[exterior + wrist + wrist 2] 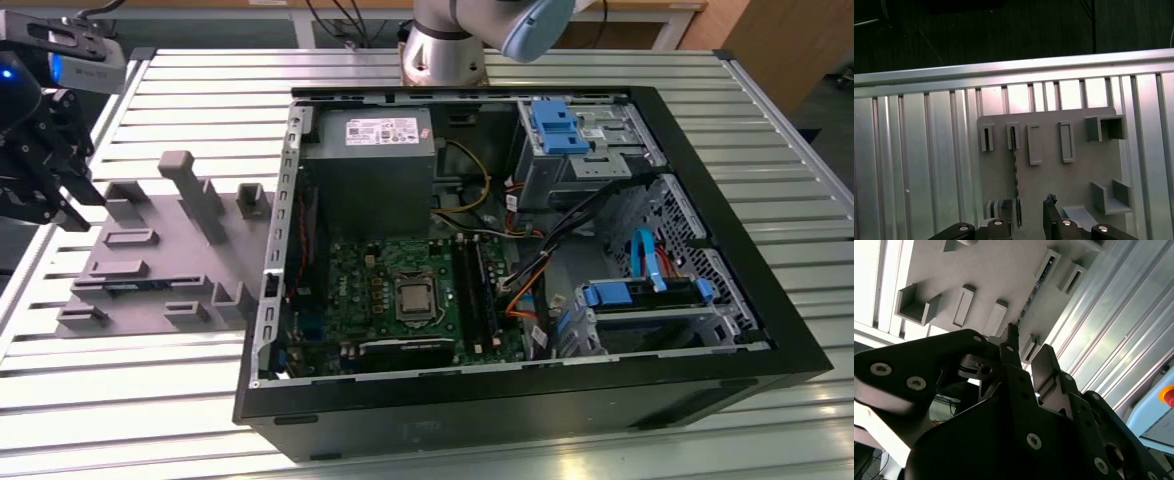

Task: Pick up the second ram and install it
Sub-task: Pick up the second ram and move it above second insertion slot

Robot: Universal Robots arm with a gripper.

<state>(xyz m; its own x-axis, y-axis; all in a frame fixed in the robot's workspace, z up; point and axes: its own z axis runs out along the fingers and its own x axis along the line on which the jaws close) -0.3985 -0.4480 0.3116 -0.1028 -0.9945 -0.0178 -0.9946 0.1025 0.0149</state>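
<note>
There is one second ram (1014, 170). It is a thin stick that stands on its long edge on the grey plate (1079, 175). One end sits in a slot block (1013, 136), and the stick runs in a straight line from there toward the gripper (1026, 217). In the second wrist view the stick (1032, 294) shows as a thin dark line on the same plate. Nothing is holding it.

In the first wrist view the plate has four narrow slot blocks in a row. The stick is in the second one, counting from the side with the two thinnest blocks. The plate also has two bigger open box shapes (1104, 128) near its other side.

There is one gripper, and it is black. It has two fingers (1050, 210). They are spread apart with a clear gap between them, and there is nothing in the gap. The near end of the stick lies well below the tips, and they do not touch it.

In the exterior view the gripper hangs over the plate's edge at the exterior view's left, with its fingers pointing down. The one arm (441, 50) stands at the far edge of the table (200, 80).

The plate lies flat on the silver table. Just beside it, toward the exterior view's right, is one open computer case (801, 360).
</note>
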